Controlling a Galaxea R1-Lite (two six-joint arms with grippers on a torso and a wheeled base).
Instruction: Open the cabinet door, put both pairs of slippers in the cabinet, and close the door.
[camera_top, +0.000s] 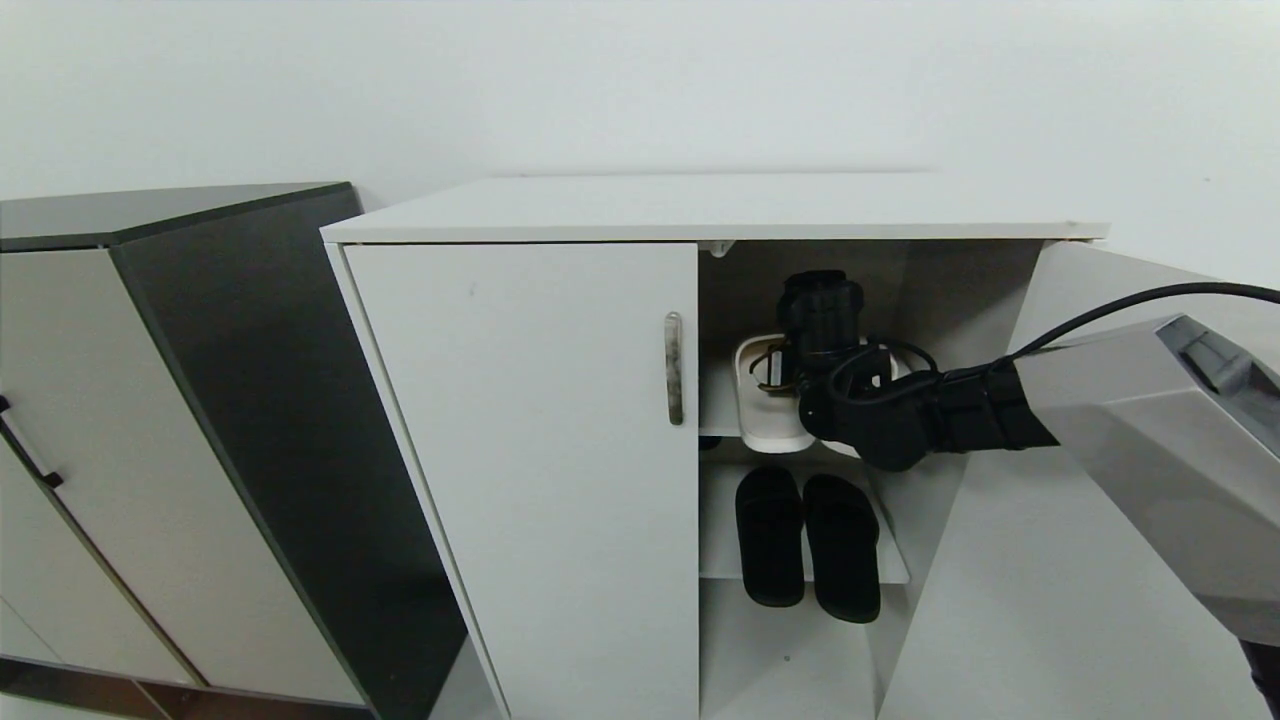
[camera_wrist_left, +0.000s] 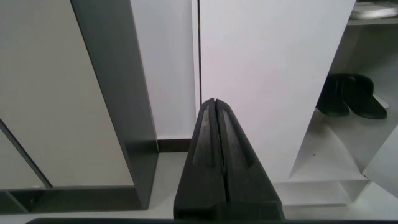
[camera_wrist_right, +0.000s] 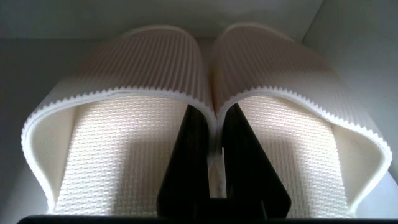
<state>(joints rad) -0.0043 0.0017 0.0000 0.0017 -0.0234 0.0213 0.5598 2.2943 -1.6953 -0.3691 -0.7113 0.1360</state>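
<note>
A plain white wall (camera_top: 640, 80) backs the scene. At the far left stands a neighbouring cabinet (camera_top: 180, 430) with pale fronts and a dark side panel, and just beside it the white cabinet (camera_top: 700, 205) of the task. The cabinet's left door (camera_top: 520, 450) is shut and has an upright metal handle (camera_top: 674, 368) at its inner edge. The right door (camera_top: 1030, 600) is swung wide open, showing the shelves. The left pincer (camera_wrist_left: 216, 155) is clenched on nothing, its fingers pressed flat together, and it hangs low above the pale floor (camera_wrist_left: 168, 168) in front of the shut door. The black slippers (camera_top: 805, 535) lie side by side on the lower shelf (camera_top: 720, 540), heels overhanging its front edge. On the upper shelf (camera_top: 715, 410) sit the white slippers (camera_top: 765, 410), cream-coloured with ribbed straps and a woven-textured footbed. The right arm (camera_top: 900, 410) reaches into this compartment. The right pincer (camera_wrist_right: 214, 171) is closed on the pair's two touching inner edges, so it grasps both white slippers at once.
</note>
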